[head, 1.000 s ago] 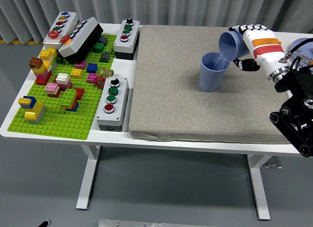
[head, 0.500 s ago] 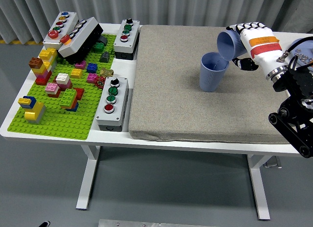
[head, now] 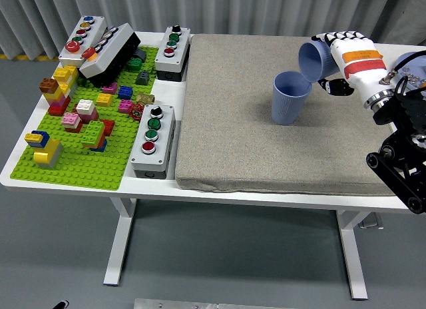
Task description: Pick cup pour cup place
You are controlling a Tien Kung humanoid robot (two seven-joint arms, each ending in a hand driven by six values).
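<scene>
White table [head: 20, 172], grey mat [head: 266, 129] covers its right two thirds, mat's near edge sits just inside the table's near edge. Mat is mostly bare: wide free stretch left and in front of the standing blue cup [head: 289, 98], which is upright on the mat's right-centre, well back from the near edge. Left third is crowded: green baseplate [head: 86, 166] with loose bricks, button box [head: 153, 139] at its right side just beside the mat's left edge, second button box [head: 173, 50] at the far end, third one [head: 82, 37] at the far left corner, black box [head: 113, 52] leaning tilted next to it. My right hand [head: 343, 56] comes in from the right edge, forearm angled up and left toward the far side, white fingers [head: 336, 37] wrapped round the held blue cup [head: 315, 60]. That cup is tipped hard, mouth facing down-left, its lip right above the standing cup's far right rim; can't tell if they touch. Left hand isn't visible.
</scene>
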